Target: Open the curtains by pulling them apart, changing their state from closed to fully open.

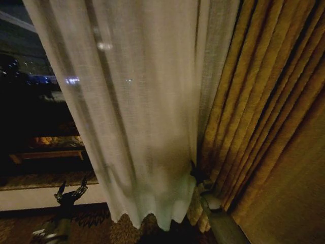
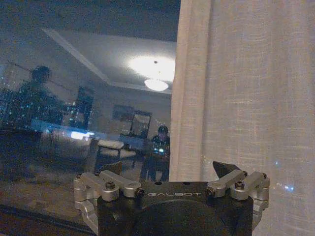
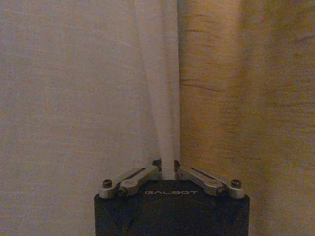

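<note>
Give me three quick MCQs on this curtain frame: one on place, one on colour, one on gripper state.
1. Where is the right gripper?
A. At the sheer cream-white curtain's edge beside the golden-yellow drape
B. Against the dark window glass
C. Down on the patterned carpet

2. What colour is the thick pleated drape?
A. Dark blue
B. Golden-yellow
C. Grey

3. What state is the left gripper in?
A. Shut on the sheer curtain
B. Shut on the drape
C. Open, holding nothing

Answers:
1 A: head view shows it at the seam between the two fabrics.
2 B: both head and right wrist views show golden-yellow cloth.
3 C: left wrist view shows its fingers spread wide, with the window behind.
</note>
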{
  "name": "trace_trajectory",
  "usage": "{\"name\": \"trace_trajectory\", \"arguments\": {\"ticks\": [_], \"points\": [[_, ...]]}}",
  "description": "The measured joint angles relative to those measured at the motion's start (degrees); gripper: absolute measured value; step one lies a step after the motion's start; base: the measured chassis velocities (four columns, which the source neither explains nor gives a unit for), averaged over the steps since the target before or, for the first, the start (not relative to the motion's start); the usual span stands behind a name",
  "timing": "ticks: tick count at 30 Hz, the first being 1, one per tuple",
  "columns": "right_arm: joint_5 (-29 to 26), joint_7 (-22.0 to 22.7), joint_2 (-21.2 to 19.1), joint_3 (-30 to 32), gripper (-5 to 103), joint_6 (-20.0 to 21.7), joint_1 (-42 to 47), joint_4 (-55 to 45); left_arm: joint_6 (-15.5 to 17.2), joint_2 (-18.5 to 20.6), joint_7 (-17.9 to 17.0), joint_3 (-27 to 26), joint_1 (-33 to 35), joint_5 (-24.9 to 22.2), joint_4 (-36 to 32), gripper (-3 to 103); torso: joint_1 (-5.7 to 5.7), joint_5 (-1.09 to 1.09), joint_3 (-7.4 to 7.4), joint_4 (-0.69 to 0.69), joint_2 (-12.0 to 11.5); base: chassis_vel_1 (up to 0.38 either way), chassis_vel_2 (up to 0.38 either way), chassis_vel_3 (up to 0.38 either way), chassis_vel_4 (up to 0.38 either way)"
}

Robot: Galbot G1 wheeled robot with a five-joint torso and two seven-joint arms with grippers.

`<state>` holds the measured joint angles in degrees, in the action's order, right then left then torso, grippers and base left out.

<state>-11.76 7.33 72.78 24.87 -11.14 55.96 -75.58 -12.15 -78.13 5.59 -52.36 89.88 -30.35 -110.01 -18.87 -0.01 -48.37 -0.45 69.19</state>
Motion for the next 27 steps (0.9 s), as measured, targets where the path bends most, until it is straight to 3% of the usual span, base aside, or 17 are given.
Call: {"name": "trace_trajectory", "arguments": {"ticks": [10, 14, 19, 23, 26, 27], "points": [[1.3, 7.2, -2.0, 2.0, 0, 2.3, -1.6, 1.0, 0.0, 0.0, 0.0, 0.0, 0.0, 0.0, 0.0, 100, -0.01, 0.02, -0.01, -0.02, 0.0, 0.0, 0.0, 0.0, 0.0], [0.7, 7.3, -2.2, 1.7, 0, 2.4, -0.7, -0.7, 0.0, 0.0, 0.0, 0.0, 0.0, 0.0, 0.0, 100, -0.01, 0.01, -0.01, -0.02, 0.0, 0.0, 0.0, 0.0, 0.0], [-2.3, 3.9, -1.7, -0.6, -3, 1.6, 2.4, -6.3, 0.0, 0.0, 0.0, 0.0, 0.0, 0.0, 0.0, 100, -0.01, 0.02, -0.01, -0.01, 0.0, 0.0, 0.0, 0.0, 0.0], [-3.1, 1.0, -1.6, -2.7, 17, 1.1, 5.8, -11.5, 0.0, 0.0, 0.0, 0.0, 0.0, 0.0, 0.0, 100, -0.01, 0.0, 0.0, -0.01, 0.0, 0.0, 0.0, 0.0, 0.0], [-3.7, 0.8, -1.5, -3.2, 17, 1.1, 6.7, -12.9, 0.0, 0.0, 0.0, 0.0, 0.0, 0.0, 0.0, 100, -0.01, 0.0, -0.01, -0.01, 0.0, 0.0, 0.0, 0.0, 0.0], [-4.2, 0.1, -1.3, -3.7, 28, 1.2, 8.0, -14.9, 0.0, 0.0, 0.0, 0.0, 0.0, 0.0, 0.0, 100, -0.01, 0.0, 0.0, -0.01, 0.0, 0.0, 0.0, 0.0, 0.0]]}}
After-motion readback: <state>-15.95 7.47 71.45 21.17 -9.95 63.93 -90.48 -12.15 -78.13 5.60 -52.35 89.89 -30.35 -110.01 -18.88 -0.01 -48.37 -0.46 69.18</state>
